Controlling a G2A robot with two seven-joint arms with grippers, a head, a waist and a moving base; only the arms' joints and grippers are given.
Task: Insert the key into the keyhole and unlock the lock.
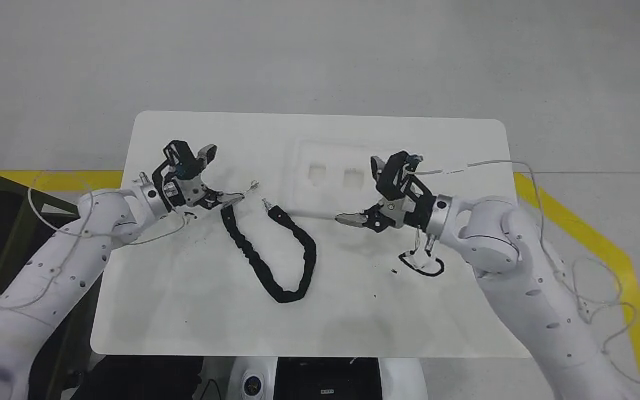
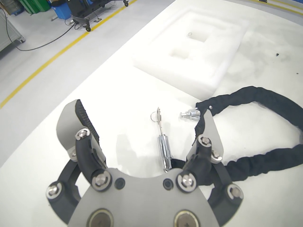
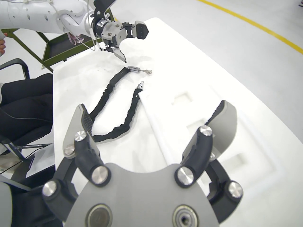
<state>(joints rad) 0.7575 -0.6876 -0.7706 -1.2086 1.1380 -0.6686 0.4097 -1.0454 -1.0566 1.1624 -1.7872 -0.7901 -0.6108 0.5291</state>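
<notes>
While the left gripper (image 2: 142,111) hangs well above the table (image 1: 180,320) with its jaws wide apart, the chrome lock cylinder (image 2: 165,151) lies on the surface between its two fingers (image 2: 81,116), gripped by neither. From the cylinder's free end sticks the key (image 2: 159,119), its blade running into the keyhole and its head, with a small ring, lying flat on the table. Just beside the key's head, but apart from it, rests the locking pin (image 2: 189,114) at the other end of the chain lock (image 1: 285,270). The chain's black fabric sleeve curves away from both ends in a loose loop toward the near side of the table. On the far side of that loop the right gripper (image 3: 151,106) sits with its jaws also spread and nothing between them, poised above the edge of a white foam tray (image 1: 400,150) with square recesses, well apart from the key.
</notes>
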